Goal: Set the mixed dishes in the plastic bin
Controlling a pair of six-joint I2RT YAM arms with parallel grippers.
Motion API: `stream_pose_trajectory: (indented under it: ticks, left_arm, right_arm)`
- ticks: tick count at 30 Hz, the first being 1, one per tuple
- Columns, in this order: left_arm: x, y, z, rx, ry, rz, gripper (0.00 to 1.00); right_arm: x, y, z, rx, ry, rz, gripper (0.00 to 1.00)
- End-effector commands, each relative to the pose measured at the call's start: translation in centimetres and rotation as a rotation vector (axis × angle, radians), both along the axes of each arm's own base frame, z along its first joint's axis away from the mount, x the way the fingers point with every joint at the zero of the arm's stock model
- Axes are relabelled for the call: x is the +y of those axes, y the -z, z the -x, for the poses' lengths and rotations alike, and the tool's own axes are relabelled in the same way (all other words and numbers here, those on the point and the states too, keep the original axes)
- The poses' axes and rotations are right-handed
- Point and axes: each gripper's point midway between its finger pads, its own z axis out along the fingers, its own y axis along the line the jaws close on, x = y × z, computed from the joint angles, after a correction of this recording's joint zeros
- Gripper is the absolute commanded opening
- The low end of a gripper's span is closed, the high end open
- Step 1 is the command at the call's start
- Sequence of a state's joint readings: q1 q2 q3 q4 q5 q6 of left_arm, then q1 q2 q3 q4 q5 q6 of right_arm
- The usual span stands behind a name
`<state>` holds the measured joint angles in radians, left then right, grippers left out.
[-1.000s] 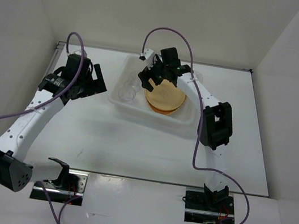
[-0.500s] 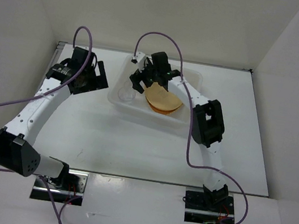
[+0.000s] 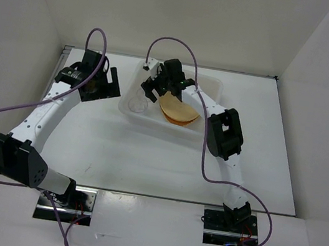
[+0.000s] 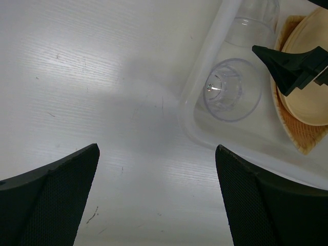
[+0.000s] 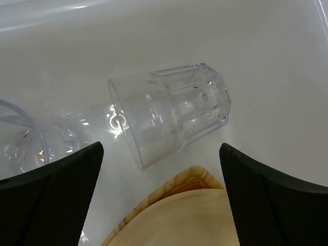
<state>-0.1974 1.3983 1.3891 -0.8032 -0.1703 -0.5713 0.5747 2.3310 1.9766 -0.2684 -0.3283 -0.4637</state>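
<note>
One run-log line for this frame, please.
left end effector: open, over table beside plastic bin | right end effector: open, above tipped cup | plates, upright cup: in bin

Left tool [image 4: 157, 154] and right tool [image 5: 160, 151] gape wide.

The left arm [image 3: 42, 116] and right arm [image 3: 223, 133] are built of white tubes joined by chunky black joints. A thin purple cable [image 3: 173, 38] loops loosely off each. Their fingers [image 4: 56, 200] are matte black wedges with finely meshed inner faces. Each base has a metal plate [image 3: 85, 198].
</note>
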Motion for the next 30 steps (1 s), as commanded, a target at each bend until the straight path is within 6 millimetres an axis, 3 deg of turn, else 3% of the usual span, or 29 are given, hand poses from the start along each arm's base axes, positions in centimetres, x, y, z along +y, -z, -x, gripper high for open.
stream_pose_trajectory:
  ticks: [1,9,10,14,19,23,30]
  left_arm:
    - [-0.1,-1.3,-1.0,-0.04,0.024,-0.002,1.0]
    - [-0.2,-1.2,-1.3,-0.031,0.024,-0.003,1.0]
    - [-0.2,-1.2,-1.3,-0.03,0.024,-0.003,1.0]
    - [-0.1,-1.0,-1.2,-0.012,0.024,-0.006,1.0]
    - [0.2,-0.6,-1.1,0.006,0.015,-0.01,1.0]
    - [0.2,-0.1,-1.0,0.025,0.015,-0.013,1.0]
    - [-0.1,-0.1,-1.7,0.028,0.021,-0.005,1.0]
  right_arm:
    - [1.3,-2.1,-2.0,-0.094,0.043,-0.058,0.98]
    - [1.6,-2.2,-2.8,-0.13,0.055,-0.086,0.85]
    - [1.4,-1.2,-2.8,-0.118,0.063,-0.072,0.81]
    - [1.3,-0.6,-2.7,-0.118,0.063,-0.072,0.74]
    - [0.7,1.8,-1.9,-0.087,0.053,-0.032,0.73]
    - [0.4,2.1,-2.2,-0.098,0.084,-0.031,0.73]
    - [0.2,1.4,-3.1,-0.089,0.157,-0.099,0.48]
